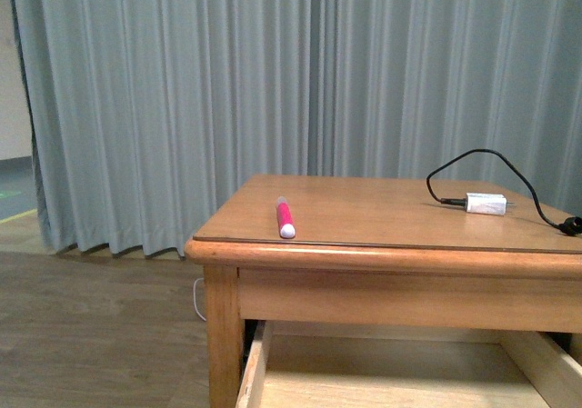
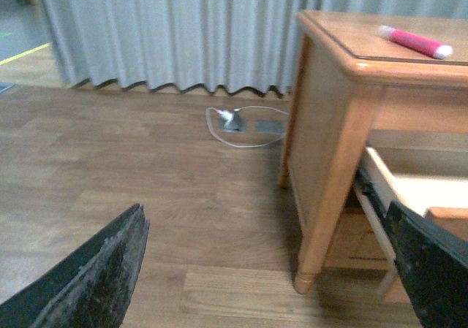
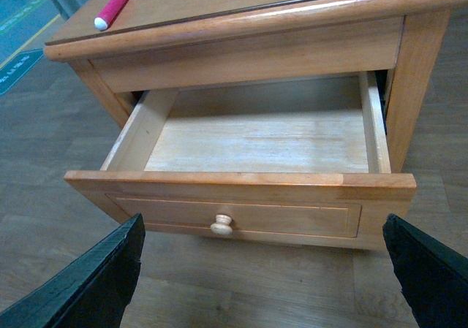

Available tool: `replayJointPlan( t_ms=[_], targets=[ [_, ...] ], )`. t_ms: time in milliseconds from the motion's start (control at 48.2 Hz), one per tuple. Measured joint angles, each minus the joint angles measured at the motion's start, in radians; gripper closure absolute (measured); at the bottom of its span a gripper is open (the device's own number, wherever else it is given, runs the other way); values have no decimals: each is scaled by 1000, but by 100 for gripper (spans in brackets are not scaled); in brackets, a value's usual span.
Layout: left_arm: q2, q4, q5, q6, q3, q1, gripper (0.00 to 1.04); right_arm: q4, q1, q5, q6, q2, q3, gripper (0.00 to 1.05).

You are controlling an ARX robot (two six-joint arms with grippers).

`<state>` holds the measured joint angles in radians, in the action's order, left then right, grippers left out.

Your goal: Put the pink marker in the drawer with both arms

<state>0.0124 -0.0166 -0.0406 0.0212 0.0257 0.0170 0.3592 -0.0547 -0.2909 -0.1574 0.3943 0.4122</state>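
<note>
The pink marker lies on the tabletop near its front left corner, white end toward the edge; it also shows in the left wrist view and the right wrist view. The drawer is pulled out with its pale interior showing nothing inside, its small round knob facing my right gripper, which hangs open just in front of it. My left gripper is open beside the table's left leg, above the floor. Neither arm shows in the front view, where the drawer's inside is partly visible.
A white charger plug with a black cable lies on the right of the wooden table. Grey curtains hang behind. A white cable and floor socket lie on the wood floor left of the table.
</note>
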Motion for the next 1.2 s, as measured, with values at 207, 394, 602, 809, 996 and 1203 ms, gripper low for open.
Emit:
replayJointPlan(
  t_ms=[207, 394, 602, 809, 996, 1203],
  targets=[
    [368, 146, -281, 57, 178, 278, 6, 0, 0, 0, 0, 0, 0, 8],
    [817, 255, -177, 28, 482, 267, 6, 0, 0, 0, 0, 0, 0, 8],
    [1238, 227, -116, 32, 834, 286, 6, 0, 0, 0, 0, 0, 0, 8],
    [1533, 120, -72, 25, 1148, 340, 6, 0, 0, 0, 0, 0, 0, 8],
    [1708, 25, -63, 47, 1352, 363, 6, 0, 0, 0, 0, 0, 0, 8],
    [1817, -69, -107, 72, 1508, 381, 6, 0, 0, 0, 0, 0, 0, 8]
  ],
)
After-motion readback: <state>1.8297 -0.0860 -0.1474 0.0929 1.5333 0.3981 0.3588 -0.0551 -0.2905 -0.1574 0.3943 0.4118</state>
